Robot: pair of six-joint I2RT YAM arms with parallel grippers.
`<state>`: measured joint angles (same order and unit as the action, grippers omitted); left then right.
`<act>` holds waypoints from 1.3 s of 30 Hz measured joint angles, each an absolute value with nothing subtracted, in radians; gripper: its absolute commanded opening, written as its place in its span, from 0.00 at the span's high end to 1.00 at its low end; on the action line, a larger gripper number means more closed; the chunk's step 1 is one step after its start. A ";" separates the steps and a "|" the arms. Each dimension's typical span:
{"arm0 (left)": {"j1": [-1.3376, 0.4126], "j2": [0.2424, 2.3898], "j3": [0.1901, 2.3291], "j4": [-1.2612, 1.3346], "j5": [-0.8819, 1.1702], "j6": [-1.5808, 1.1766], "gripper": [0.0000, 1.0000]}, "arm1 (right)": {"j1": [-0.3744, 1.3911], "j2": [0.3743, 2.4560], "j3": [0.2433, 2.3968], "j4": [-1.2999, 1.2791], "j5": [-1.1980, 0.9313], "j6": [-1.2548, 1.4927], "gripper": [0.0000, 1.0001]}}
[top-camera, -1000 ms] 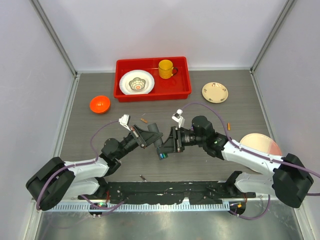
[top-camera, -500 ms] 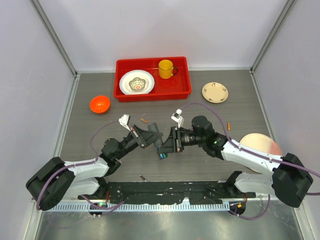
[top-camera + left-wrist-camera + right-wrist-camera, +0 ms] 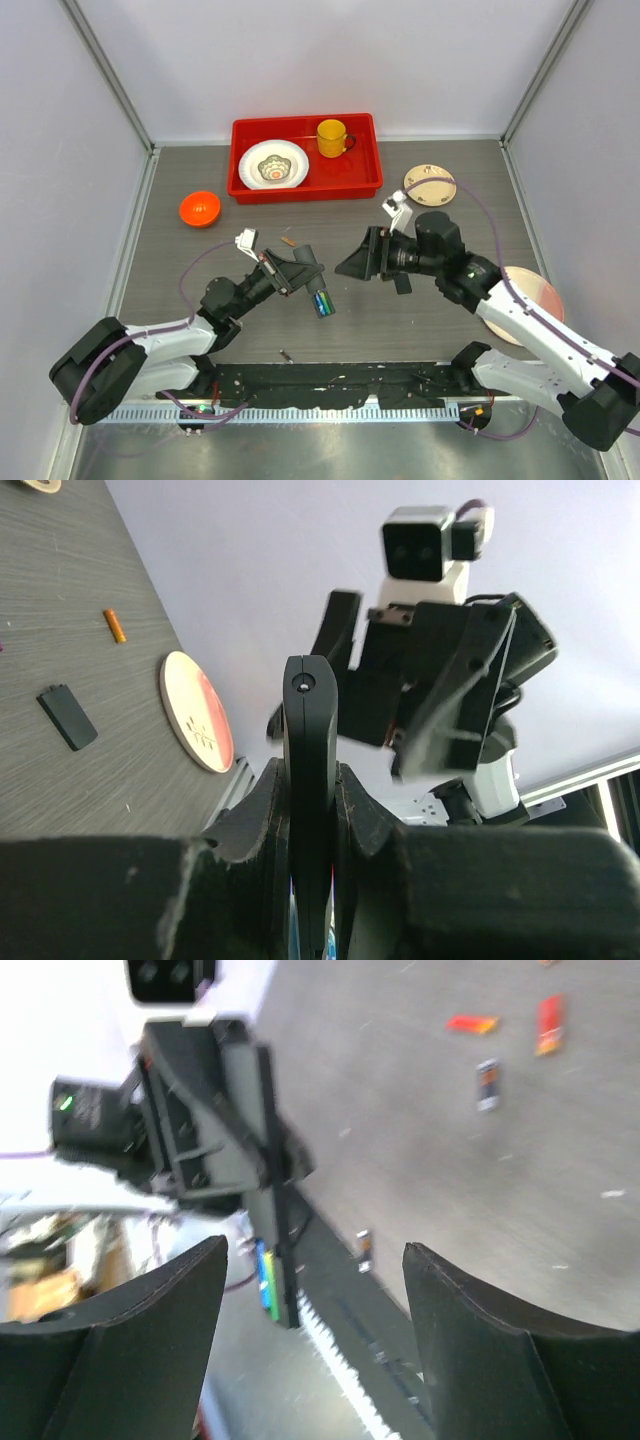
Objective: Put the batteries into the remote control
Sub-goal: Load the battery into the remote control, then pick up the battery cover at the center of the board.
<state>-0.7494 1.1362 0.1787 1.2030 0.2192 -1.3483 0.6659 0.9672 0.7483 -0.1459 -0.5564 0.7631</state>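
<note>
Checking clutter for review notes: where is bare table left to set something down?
Free: the grey table along the left wall, nearside of the orange plastic bowl; also right of the small cream plate. Crowded: centre, around the slim black plastic remote control.

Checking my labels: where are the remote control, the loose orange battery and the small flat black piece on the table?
remote control (image 3: pixel 310 750): left wrist view, its narrow edge.
orange battery (image 3: pixel 115 626): left wrist view, mid-body.
flat black piece (image 3: pixel 67 717): left wrist view, centre of its face.
</note>
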 measured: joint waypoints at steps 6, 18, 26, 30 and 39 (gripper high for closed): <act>-0.737 1.096 0.165 1.191 0.230 -1.327 1.00 | 0.661 1.103 0.981 -0.533 -0.056 0.567 0.33; -0.730 1.005 0.118 1.155 0.299 -1.317 1.00 | 0.617 1.484 0.901 -0.691 0.231 0.433 0.26; -0.729 0.884 0.114 1.077 0.303 -1.269 1.00 | 0.545 1.489 0.892 -0.658 0.233 0.390 0.27; -0.728 0.884 0.113 1.061 0.305 -1.256 1.00 | 0.508 1.505 0.877 -0.629 0.211 0.384 0.27; -0.728 0.939 0.113 1.065 0.312 -1.254 1.00 | 0.498 1.559 0.870 -0.588 0.162 0.372 0.32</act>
